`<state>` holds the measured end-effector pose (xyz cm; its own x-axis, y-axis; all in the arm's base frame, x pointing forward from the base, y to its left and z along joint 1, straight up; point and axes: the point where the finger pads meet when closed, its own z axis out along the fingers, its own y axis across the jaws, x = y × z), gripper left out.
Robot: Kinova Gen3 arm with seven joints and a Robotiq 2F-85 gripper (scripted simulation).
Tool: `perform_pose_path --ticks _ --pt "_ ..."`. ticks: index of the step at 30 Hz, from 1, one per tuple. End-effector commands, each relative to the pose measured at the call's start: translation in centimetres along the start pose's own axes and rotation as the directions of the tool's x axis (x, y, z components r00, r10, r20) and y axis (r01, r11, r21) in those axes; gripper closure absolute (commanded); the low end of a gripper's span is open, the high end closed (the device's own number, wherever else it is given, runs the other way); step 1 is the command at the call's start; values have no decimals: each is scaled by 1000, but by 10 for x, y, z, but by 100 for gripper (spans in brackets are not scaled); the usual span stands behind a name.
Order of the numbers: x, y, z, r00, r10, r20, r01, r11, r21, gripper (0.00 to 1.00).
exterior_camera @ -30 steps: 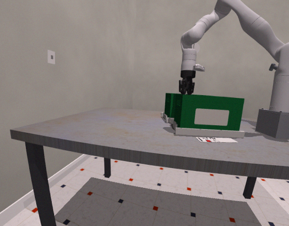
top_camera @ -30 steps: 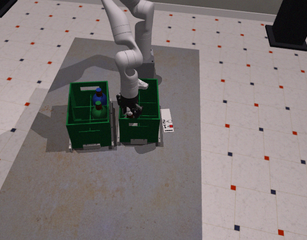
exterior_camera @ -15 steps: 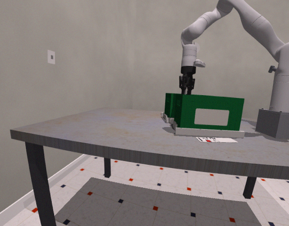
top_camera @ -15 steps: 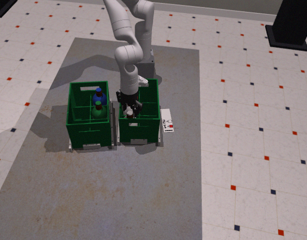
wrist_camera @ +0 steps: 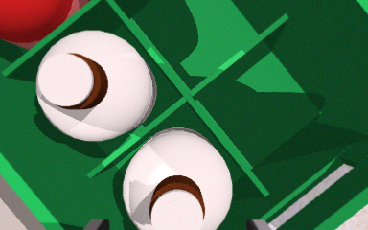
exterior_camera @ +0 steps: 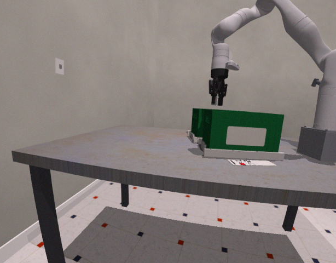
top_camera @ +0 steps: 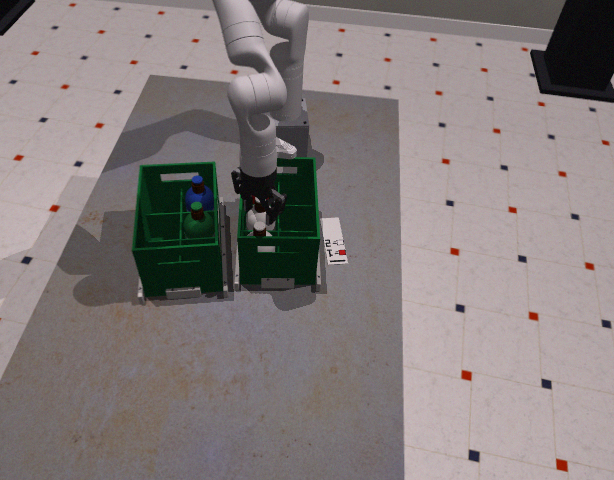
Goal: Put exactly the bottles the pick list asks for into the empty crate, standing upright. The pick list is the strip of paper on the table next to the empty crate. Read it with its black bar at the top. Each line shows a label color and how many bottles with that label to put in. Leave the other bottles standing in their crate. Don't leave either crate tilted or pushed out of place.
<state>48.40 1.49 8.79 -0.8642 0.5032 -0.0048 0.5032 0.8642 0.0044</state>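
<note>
Two white round-shouldered bottles (wrist_camera: 124, 103) with white caps and brown necks, upright in adjoining compartments; one green plastic crate (wrist_camera: 9, 163) with crossing dividers; one glossy red rounded object (wrist_camera: 23, 16), partly shown; two grey gripper fingertips, apart.

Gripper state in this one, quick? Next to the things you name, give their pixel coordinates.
Black two-finger end effector (top_camera: 274, 209) (exterior_camera: 216, 104): open, holding nothing, above the white-capped bottle (top_camera: 259, 227) (wrist_camera: 177, 211) in the green crate (top_camera: 297, 260) (exterior_camera: 247, 119).

Glossy plastic-looking white bottles (top_camera: 259, 238) (wrist_camera: 177, 163), matt paper strip (top_camera: 334, 232) (exterior_camera: 258, 163)
</note>
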Motion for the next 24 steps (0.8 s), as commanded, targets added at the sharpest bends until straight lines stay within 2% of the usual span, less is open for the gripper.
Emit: perform_pose_path --ticks 1,8,13,24 --pt "0 0 -7 1000 0 2 0 1000 -1 33" --pt "0 0 -26 1000 0 2 0 1000 -1 33" --pt "0 0 -30 1000 0 2 0 1000 -1 33" --pt "46 25 -49 1000 0 1 0 1000 -1 33"
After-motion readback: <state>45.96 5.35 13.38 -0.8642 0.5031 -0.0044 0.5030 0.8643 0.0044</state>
